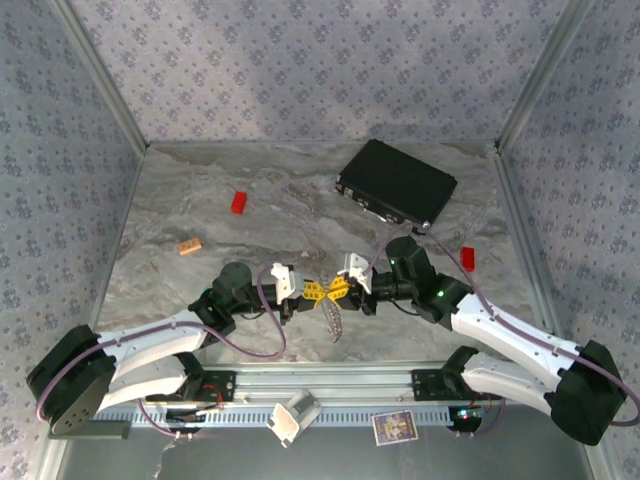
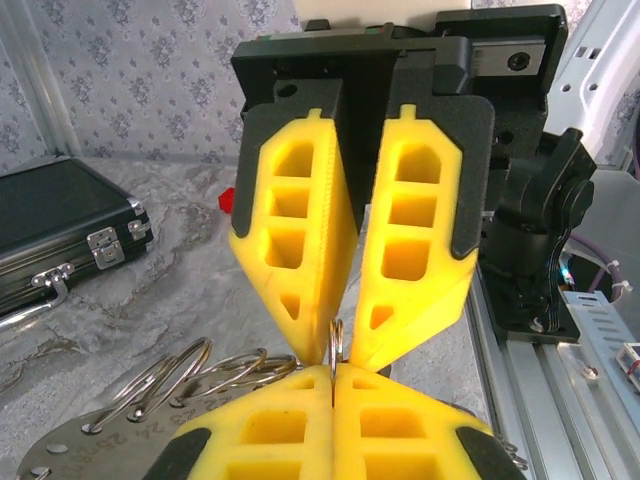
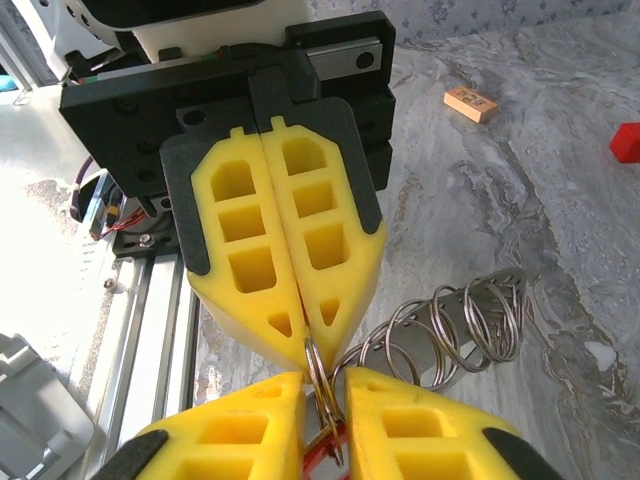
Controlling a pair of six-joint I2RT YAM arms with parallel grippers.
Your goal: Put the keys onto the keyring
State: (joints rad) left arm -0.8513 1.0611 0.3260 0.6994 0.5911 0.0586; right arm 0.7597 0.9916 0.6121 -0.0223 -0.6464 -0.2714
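Left gripper (image 1: 316, 292) and right gripper (image 1: 339, 289), tip to tip over the near middle of the marbled table (image 1: 200, 290). The left gripper's yellow fingers (image 3: 285, 250) are pressed flat together, their points nipping the rim of a small silvery split ring, the keyring (image 3: 318, 368). The right gripper's fingers (image 2: 410, 240) converge in a narrow V and are closing on the same ring from the opposite side; it stands edge-on between the two pairs of tips. A sliver of red (image 3: 322, 458) shows low between the right fingers; whether it is a key cannot be told. Just beside the tips, a cluster of larger wire rings (image 3: 465, 325) fans out, threaded through holes in a flat stamped metal tag (image 2: 75, 440) hanging above the table. Farther out: a tan block (image 1: 190, 245) and a red block (image 1: 239, 202) to the left, a second red block (image 1: 467, 258) to the right, and a flat black latched case (image 1: 397, 182) at the back.
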